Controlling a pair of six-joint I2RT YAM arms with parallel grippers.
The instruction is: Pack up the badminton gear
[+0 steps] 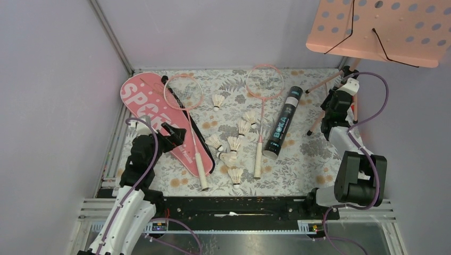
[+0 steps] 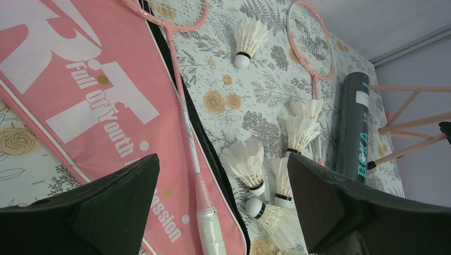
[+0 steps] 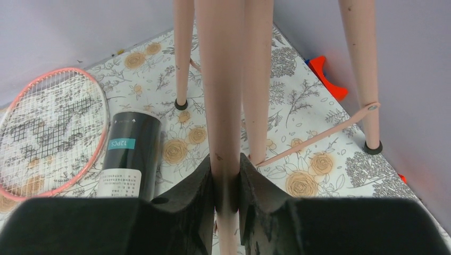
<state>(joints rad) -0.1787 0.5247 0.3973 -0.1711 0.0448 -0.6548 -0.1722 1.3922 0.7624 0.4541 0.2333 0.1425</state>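
The pink "SPORT" cover (image 1: 154, 114) lies at the left of the floral mat. One pink racket (image 1: 183, 91) lies across it, its white handle (image 2: 210, 231) between my left fingers in the left wrist view. The second racket (image 1: 264, 81) lies mid-mat beside the black tube (image 1: 283, 122). Several white shuttlecocks (image 1: 235, 142) are scattered between the rackets. My left gripper (image 1: 173, 135) is open and empty, well above the cover. My right gripper (image 3: 226, 186) is shut on the pink pole (image 3: 226, 106) of the music stand.
The music stand's perforated tray (image 1: 383, 26) overhangs the back right corner, and its tripod legs (image 1: 317, 106) stand on the mat next to the tube (image 3: 130, 154). A small red object (image 3: 327, 77) lies by the right wall. Grey walls close in on three sides.
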